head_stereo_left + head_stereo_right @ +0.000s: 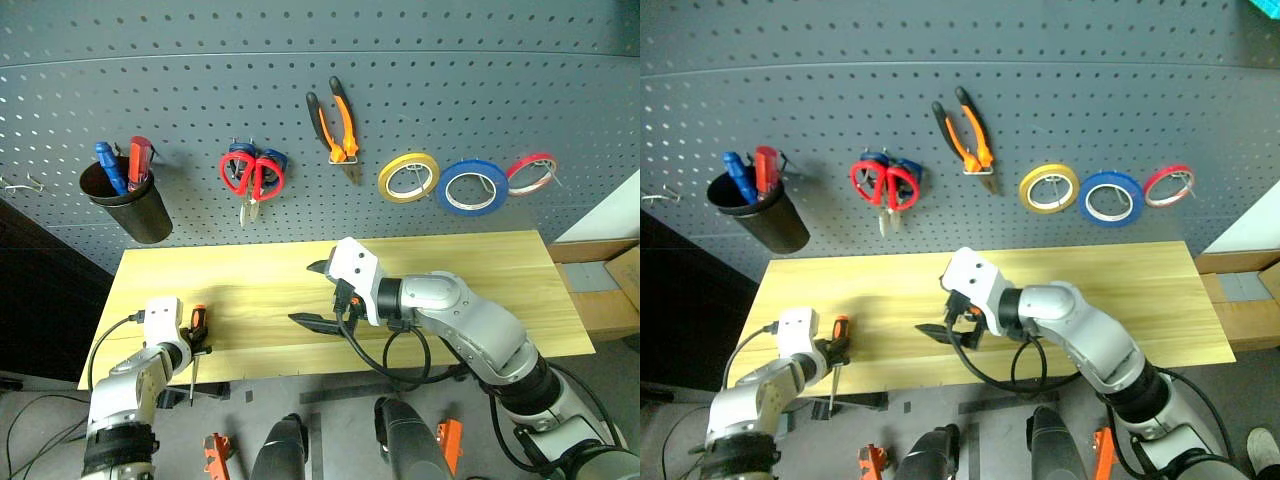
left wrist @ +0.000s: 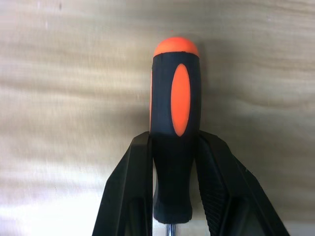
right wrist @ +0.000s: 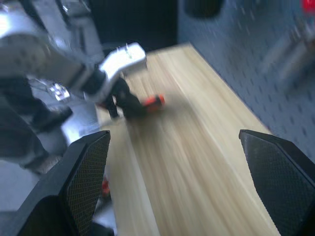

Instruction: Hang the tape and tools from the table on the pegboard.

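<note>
Lower left of the frame: left gripper [image 2: 174, 196], jaws pinching the screwdriver [image 2: 174, 123] over the bench [image 1: 450, 280]. Centre: right gripper [image 1: 318, 293], jaws spread, empty.

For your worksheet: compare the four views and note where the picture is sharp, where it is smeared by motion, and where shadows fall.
Left wrist view: sharp; the orange-and-black screwdriver handle throws a soft shadow on the pale wooden table. Right wrist view: streaked by motion blur, the dark grey pegboard smeared. Both eye views: even light, shadows under the hung blue tape ring and red-handled scissors.
</note>
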